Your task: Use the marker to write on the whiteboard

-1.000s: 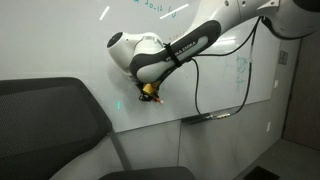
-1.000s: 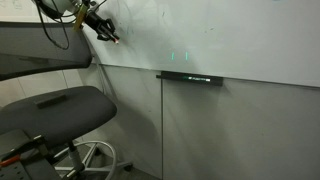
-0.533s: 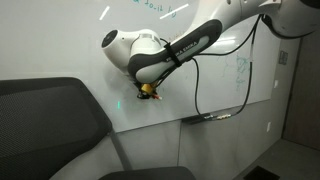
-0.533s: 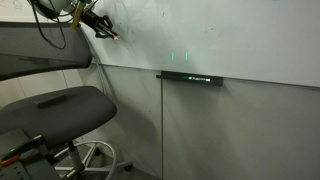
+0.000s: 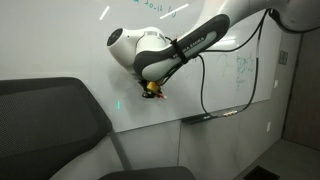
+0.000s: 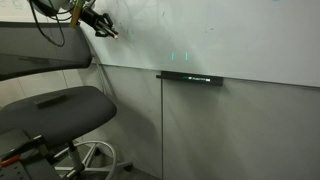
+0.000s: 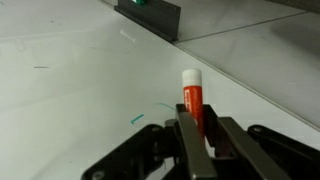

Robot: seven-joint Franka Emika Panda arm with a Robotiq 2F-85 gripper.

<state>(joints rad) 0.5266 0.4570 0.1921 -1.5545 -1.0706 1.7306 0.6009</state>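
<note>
The wrist view alone shows the grip up close: the claw [image 7: 203,130] has its two dark fingers [image 7: 222,140] closed on the marker [image 7: 192,100], whose orange-red body juts straight out ahead of the jaws and ends in a pale tip. Its long axis runs along the claw's own line, pointing away at the whiteboard [image 7: 70,90]. Just beside the claw lies a short teal stroke [image 7: 140,118] on the glossy surface. In both exterior views the marker [image 5: 151,90] [image 6: 110,31] is only a small bright sliver at the claw [image 5: 150,92] [image 6: 99,22], slanting down toward the whiteboard [image 5: 60,40] [image 6: 230,30]; whether the tip touches cannot be told. Farther off, below and to one side of the claw, a dark bar [image 5: 210,116] [image 6: 190,77] sits at the board's lower edge, and a grey chair [image 5: 50,125] [image 6: 60,105] stands well below
</note>
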